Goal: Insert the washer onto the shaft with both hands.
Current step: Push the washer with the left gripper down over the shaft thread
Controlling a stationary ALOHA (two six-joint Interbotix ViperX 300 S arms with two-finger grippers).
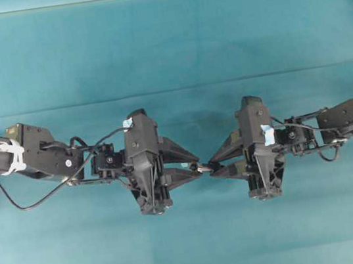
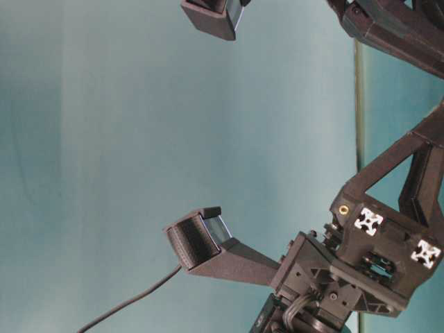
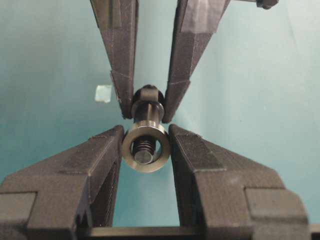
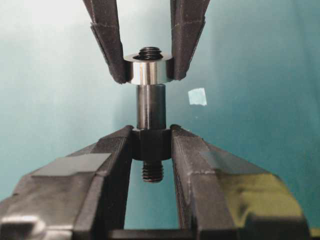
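At the centre of the overhead view the two grippers meet tip to tip above the teal tabletop (image 1: pixel 164 47). The left gripper (image 3: pixel 146 150) has its fingers closed narrowly on the washer (image 3: pixel 145 148), and the right gripper (image 4: pixel 152 145) is clamped on the shaft (image 4: pixel 151 107). The shaft's threaded end sits inside the washer's hole, apparently already through it, and a pale scrap (image 4: pixel 197 96) lies on the tabletop at centre right of the right wrist view.

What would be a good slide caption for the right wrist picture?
Left gripper slips the washer over the shaft held by the right gripper.
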